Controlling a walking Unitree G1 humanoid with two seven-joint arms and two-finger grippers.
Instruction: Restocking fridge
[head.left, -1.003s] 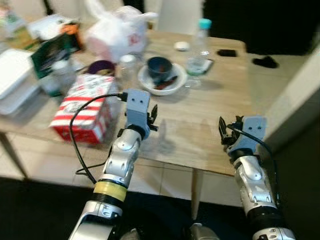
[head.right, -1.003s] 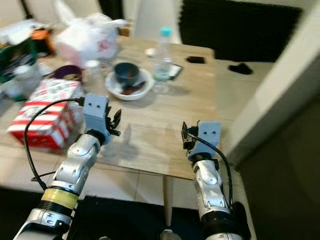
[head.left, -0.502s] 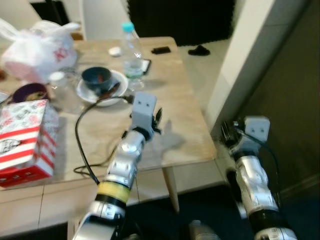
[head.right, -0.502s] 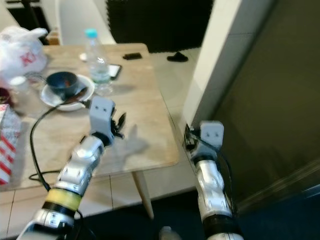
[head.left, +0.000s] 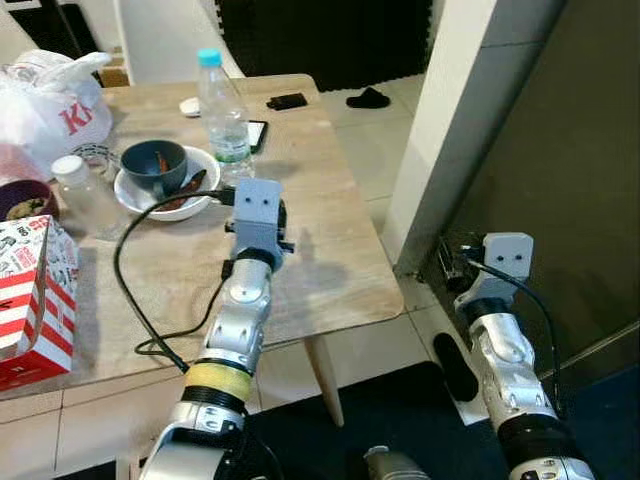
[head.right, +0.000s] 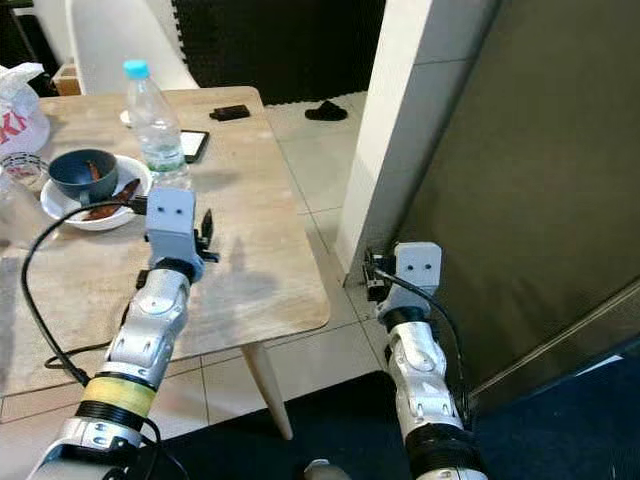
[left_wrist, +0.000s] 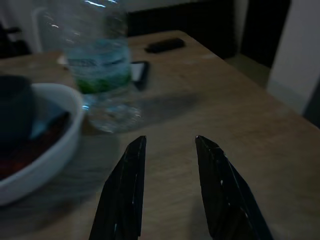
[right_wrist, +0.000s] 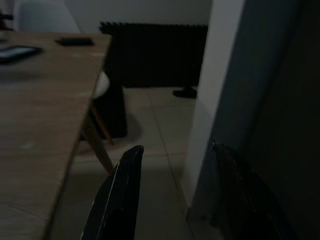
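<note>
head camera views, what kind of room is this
Most likely a home dining area: a wooden table holds a used bowl on a plate, a water bottle and a takeaway bag, with a white chair behind it and a tiled floor.

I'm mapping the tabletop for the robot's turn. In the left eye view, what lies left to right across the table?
Red-striped box → white plastic bag → bowl on a plate → water bottle → small dark object near the table's far edge.

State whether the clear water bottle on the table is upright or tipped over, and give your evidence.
Upright. The water bottle stands on its base on the wooden table, blue cap at the top, beside the white plate holding a dark bowl.
</note>
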